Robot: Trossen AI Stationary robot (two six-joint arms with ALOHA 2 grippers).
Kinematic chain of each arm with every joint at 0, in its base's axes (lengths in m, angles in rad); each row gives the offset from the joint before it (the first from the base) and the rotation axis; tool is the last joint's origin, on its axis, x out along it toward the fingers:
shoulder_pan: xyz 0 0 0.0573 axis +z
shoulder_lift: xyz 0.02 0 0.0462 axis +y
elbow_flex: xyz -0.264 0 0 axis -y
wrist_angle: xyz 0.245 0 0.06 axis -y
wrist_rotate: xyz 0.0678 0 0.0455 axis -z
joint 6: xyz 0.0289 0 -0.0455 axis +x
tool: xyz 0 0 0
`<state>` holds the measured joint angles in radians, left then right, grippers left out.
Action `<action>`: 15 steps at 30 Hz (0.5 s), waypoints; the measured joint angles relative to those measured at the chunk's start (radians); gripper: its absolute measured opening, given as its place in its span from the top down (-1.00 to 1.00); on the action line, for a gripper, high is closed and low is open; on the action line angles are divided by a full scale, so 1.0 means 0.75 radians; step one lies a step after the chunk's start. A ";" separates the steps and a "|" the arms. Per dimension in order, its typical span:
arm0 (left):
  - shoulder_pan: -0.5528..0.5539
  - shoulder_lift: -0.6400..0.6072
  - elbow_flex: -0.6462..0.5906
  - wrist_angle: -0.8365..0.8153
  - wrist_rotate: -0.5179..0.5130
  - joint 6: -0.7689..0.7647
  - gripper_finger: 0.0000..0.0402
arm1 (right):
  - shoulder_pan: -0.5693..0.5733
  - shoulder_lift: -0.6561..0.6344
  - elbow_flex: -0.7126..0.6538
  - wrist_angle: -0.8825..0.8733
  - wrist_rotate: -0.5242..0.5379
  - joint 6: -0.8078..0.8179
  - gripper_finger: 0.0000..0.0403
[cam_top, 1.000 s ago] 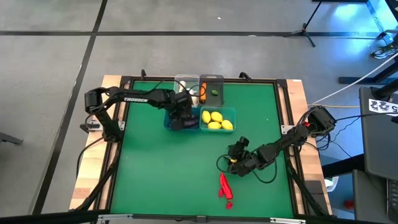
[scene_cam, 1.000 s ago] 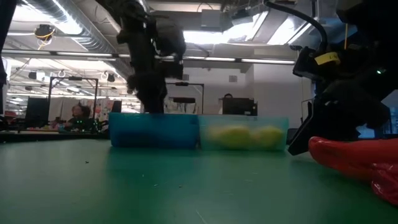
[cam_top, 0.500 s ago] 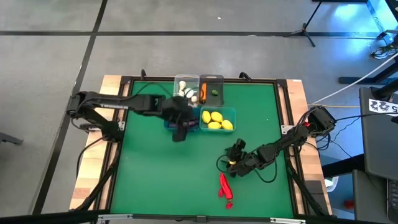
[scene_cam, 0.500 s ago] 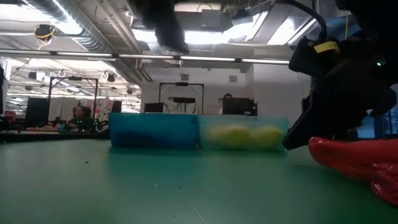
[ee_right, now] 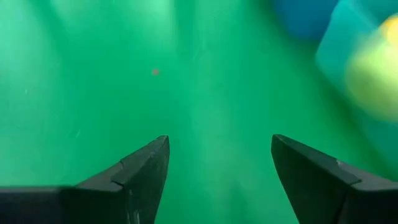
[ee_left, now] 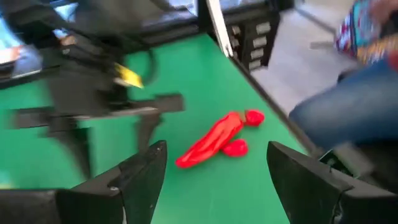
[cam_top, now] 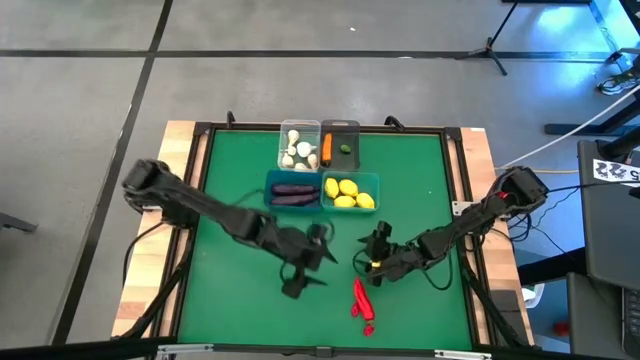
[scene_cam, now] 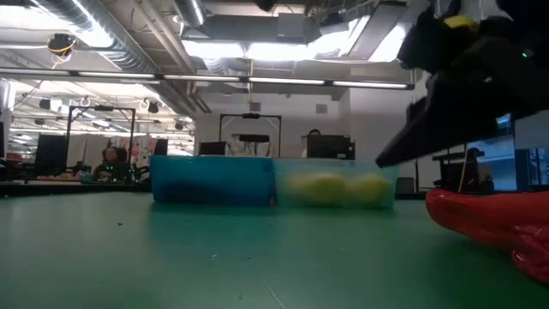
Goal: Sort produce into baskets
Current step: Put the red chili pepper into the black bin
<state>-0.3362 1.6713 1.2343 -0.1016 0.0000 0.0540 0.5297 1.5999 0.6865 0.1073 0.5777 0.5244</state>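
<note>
Green-topped bench in a dark frame, wooden margins outside it. Four small plastic bins cluster at 12 o'clock near the far edge: clear bin with white garlic bulbs; dark grey bin with an orange carrot and a small green piece; teal bin with dark purple eggplants; second teal bin with yellow lemons.

Red chili peppers lie loose on the mat at 6 o'clock, near the front edge. Wide open mat at 9 o'clock and at 3 o'clock.

Left tool is held high over the mat at 7 o'clock of the bins, fingers spread, empty; the left wrist view shows the peppers between its fingers, farther off. Right tool hangs at 12 o'clock of the peppers, fingers apart, nothing between them.

Change since a second ago: the left arm has left the eggplant bin and swung over to mid-bench. The right tool has risen a little and tilted. Peppers are unmoved.
</note>
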 joint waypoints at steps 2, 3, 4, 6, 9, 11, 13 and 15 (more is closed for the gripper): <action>-0.025 0.093 -0.001 0.071 -0.009 0.081 -0.36 | 0.000 -0.023 0.000 -0.004 0.023 -0.044 -0.39; -0.031 0.139 -0.001 0.114 -0.012 0.116 -0.36 | 0.000 -0.036 0.000 -0.009 0.029 -0.067 -0.39; -0.035 0.183 -0.001 0.143 -0.012 0.139 -0.36 | 0.000 -0.053 0.000 -0.017 0.036 -0.091 -0.39; -0.035 0.266 -0.001 0.194 -0.013 0.154 -0.36 | 0.000 -0.098 0.000 -0.054 0.062 -0.126 -0.39; -0.021 0.356 -0.002 0.253 -0.003 0.171 -0.36 | 0.000 -0.197 0.000 -0.119 0.128 -0.157 -0.39; -0.006 0.392 -0.002 0.314 0.010 0.197 -0.36 | 0.000 -0.275 0.000 -0.144 0.174 -0.181 -0.39; 0.013 0.415 -0.002 0.374 0.066 0.243 -0.36 | 0.000 -0.356 0.000 -0.145 0.213 -0.224 -0.39; 0.035 0.427 -0.002 0.417 0.123 0.287 -0.36 | 0.000 -0.432 0.000 -0.144 0.232 -0.273 -0.39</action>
<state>-0.3100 1.9915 1.2331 0.2115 0.0923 0.2694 0.5297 1.2762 0.6865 -0.0008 0.7519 0.3197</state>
